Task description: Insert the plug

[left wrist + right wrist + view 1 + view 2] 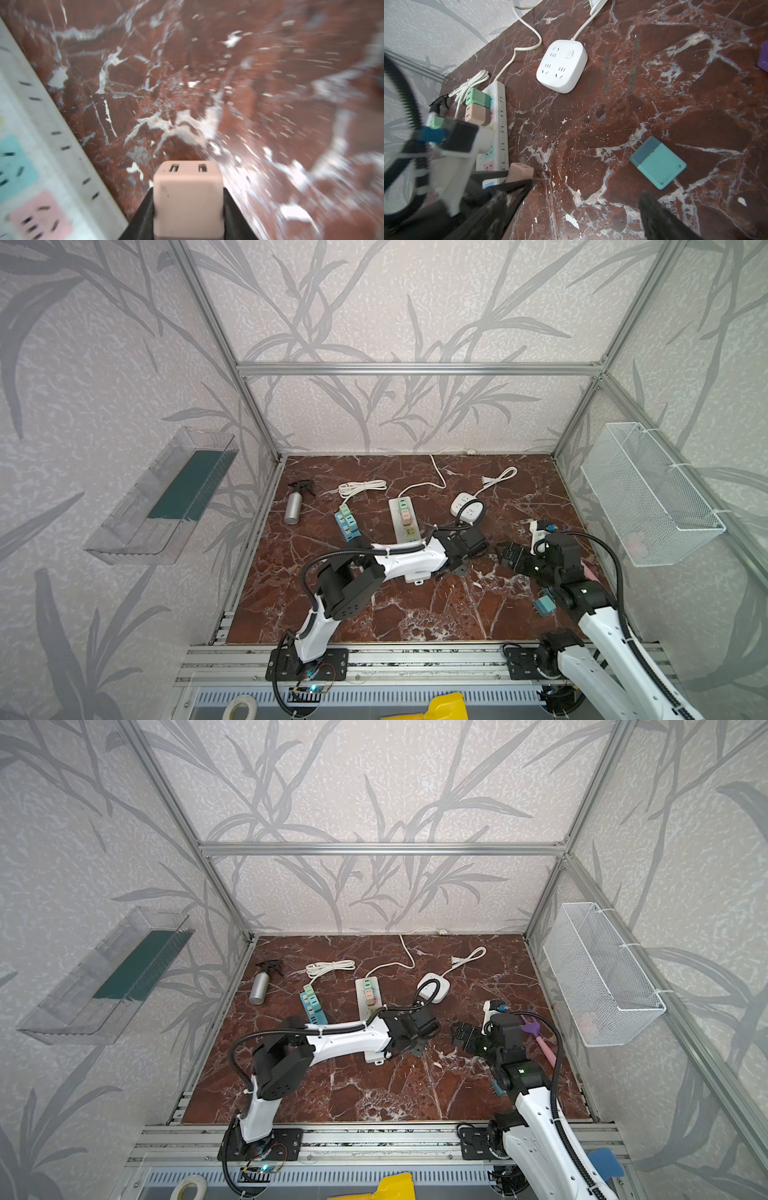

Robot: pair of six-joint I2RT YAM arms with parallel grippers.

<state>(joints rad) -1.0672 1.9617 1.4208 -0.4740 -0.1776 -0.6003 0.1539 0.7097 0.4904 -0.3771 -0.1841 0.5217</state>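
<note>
My left gripper is shut on a pink cube plug, whose two slots are in view of the wrist camera. The right wrist view shows the same plug between the black fingers, just above the marble beside the near end of the white power strip. That strip has coloured sockets, and a green and a tan plug sit in its far end. In both top views the left gripper hovers right of the strip's near end. My right gripper is open and empty, close to the left one. A teal plug lies flat on the table.
A white square socket hub with its cord lies behind the grippers. A blue power strip and a grey spray bottle sit at the left. A purple and pink fork lies at the right, below a wire basket on the wall.
</note>
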